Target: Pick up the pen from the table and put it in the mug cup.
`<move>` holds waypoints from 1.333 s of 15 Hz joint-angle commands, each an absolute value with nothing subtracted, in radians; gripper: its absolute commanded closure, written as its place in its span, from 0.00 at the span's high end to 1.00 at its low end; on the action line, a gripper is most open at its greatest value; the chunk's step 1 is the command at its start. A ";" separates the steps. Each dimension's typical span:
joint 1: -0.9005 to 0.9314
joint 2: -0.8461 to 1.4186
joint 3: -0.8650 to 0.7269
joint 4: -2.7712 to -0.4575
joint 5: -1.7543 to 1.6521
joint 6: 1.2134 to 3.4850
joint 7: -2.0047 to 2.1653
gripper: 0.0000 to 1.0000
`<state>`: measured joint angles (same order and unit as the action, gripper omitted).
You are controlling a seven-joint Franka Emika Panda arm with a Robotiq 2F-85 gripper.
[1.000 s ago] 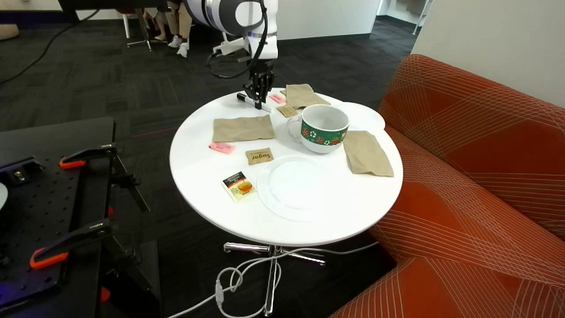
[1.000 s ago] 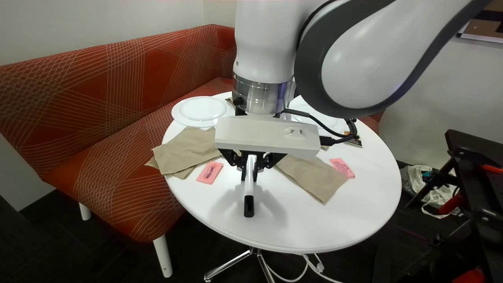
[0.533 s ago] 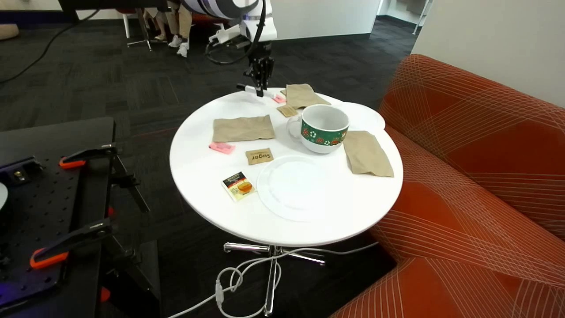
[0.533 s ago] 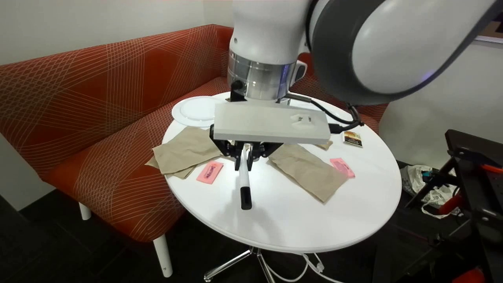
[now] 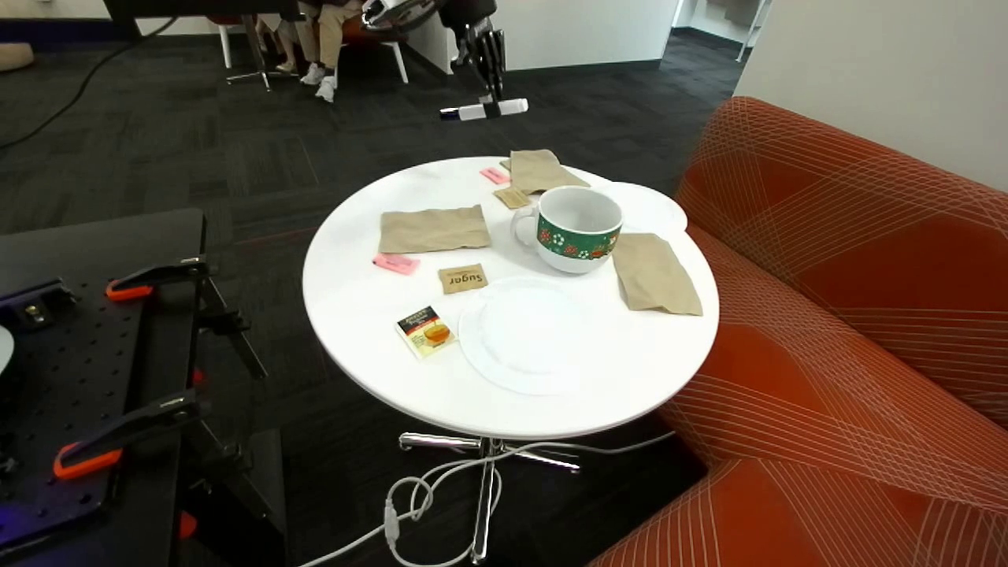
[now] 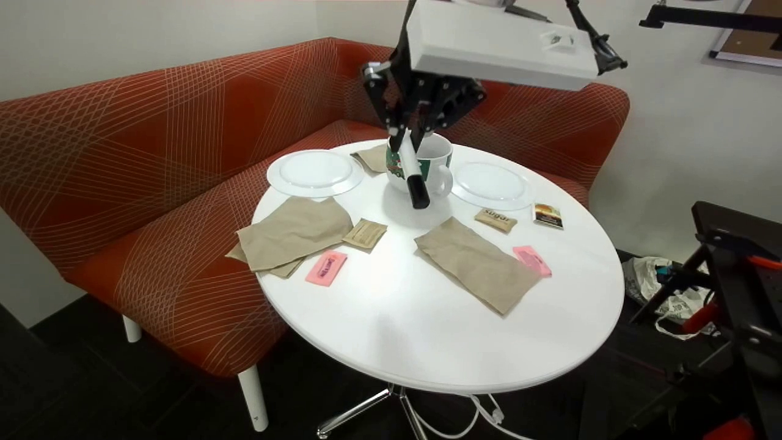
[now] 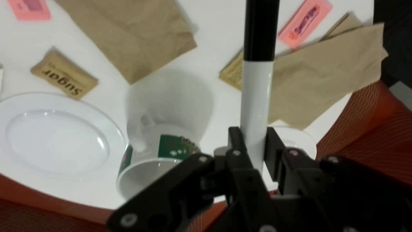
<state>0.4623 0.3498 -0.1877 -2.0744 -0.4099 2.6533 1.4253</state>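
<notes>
The pen is a white marker with a black cap. My gripper [image 7: 253, 138] is shut on the pen's [image 7: 257, 96] white barrel in the wrist view, black cap pointing away from the jaws. In an exterior view the gripper [image 5: 491, 109] holds the pen [image 5: 471, 113] nearly level, well above the far side of the round white table [image 5: 354, 307]. In an exterior view the pen [image 6: 410, 162] overlaps the mug cup [image 6: 435, 172] in the picture. The white mug with a green band [image 5: 579, 236] stands upright on the table, handle at its side. It also shows lower left in the wrist view [image 7: 175, 149].
White plates [image 5: 520, 335] lie on either side of the mug, one also at the back [image 6: 314, 173]. Brown napkins [image 5: 435, 230], pink packets [image 6: 327, 267], sugar packets [image 6: 496, 219] and a tea packet [image 5: 426, 331] lie around it. A red couch [image 5: 787, 331] borders the table.
The gripper has risen from just above the tabletop with the pen in it and moved away from the table edge, towards the mug. The mug has not moved.
</notes>
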 commanded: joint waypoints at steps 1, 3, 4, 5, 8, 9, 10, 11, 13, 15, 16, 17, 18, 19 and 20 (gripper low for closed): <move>0.443 0.219 -0.230 -2.164 -0.605 2.643 1.555 0.05; 0.403 0.193 -0.225 -2.166 -0.720 2.628 1.633 0.05; 0.376 0.184 -0.213 -2.165 -0.766 2.619 1.665 0.05; 0.352 0.180 -0.203 -2.160 -0.814 2.609 1.700 0.05; 0.286 0.185 -0.173 -2.135 -0.930 2.588 1.781 0.05; 0.266 0.190 -0.163 -2.126 -0.957 2.583 1.797 0.05; 0.311 0.200 -0.222 -2.120 -0.970 2.592 1.809 0.05; 0.303 0.206 -0.222 -2.112 -0.989 2.587 1.821 0.05; 0.302 0.222 -0.238 -2.094 -1.014 2.588 1.829 0.05; 0.228 0.239 -0.172 -2.071 -1.049 2.576 1.839 0.05; 0.217 0.252 -0.166 -2.058 -1.059 2.574 1.838 0.05; 0.203 0.265 -0.155 -2.046 -1.069 2.569 1.839 0.05; 0.190 0.280 -0.146 -2.032 -1.077 2.564 1.841 0.05; 0.179 0.297 -0.140 -2.018 -1.084 2.563 1.843 0.05; 0.170 0.313 -0.135 -2.004 -1.087 2.556 1.844 0.05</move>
<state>0.2072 0.2593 -0.1706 -2.0667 -1.0491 2.5977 1.7985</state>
